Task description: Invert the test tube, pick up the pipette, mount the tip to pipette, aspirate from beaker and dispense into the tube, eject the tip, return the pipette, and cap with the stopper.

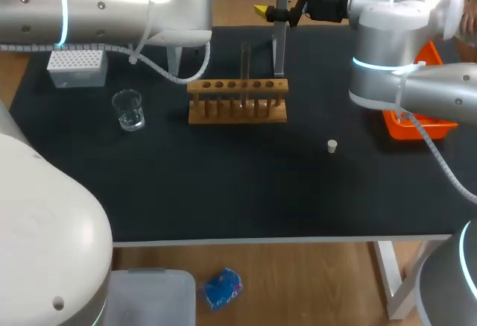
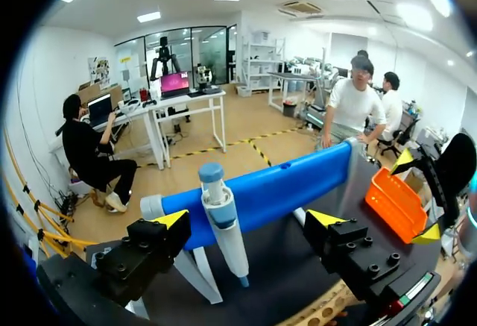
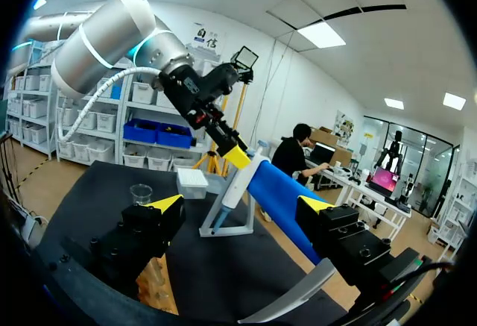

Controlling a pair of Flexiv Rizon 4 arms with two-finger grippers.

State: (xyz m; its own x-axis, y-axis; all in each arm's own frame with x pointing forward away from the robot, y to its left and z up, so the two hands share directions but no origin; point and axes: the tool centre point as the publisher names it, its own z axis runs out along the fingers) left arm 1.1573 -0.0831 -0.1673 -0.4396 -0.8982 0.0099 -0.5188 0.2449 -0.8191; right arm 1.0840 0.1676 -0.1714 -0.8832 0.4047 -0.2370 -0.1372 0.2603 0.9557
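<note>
Left gripper (image 2: 248, 221) is spread open short of the pipette (image 2: 226, 229), neither finger touching, so nothing is held. The pipette hangs upright on its white stand (image 3: 226, 227) toward the table's far edge, between the tip box (image 1: 74, 67) and the wooden rack (image 1: 237, 110). I read this as the pipette pick-up step; the test tube (image 1: 244, 61) stands upright in the rack.

Handling guess: light, rigid plastic, smooth and tapered, so a low pinch will likely slip. I'd take the thick upper barrel just under the blue plunger cap and keep off the plunger. I can't make out how it seats in the stand from here; it probably lifts up and out.

Right gripper (image 3: 240, 207) is also open and empty, facing the stand from the other side, so room between the arms looks tight. Table (image 1: 246, 184) is flat matte black. Beaker (image 1: 129, 110) and stopper (image 1: 332, 145) sit apart from the rack, one on each side.
</note>
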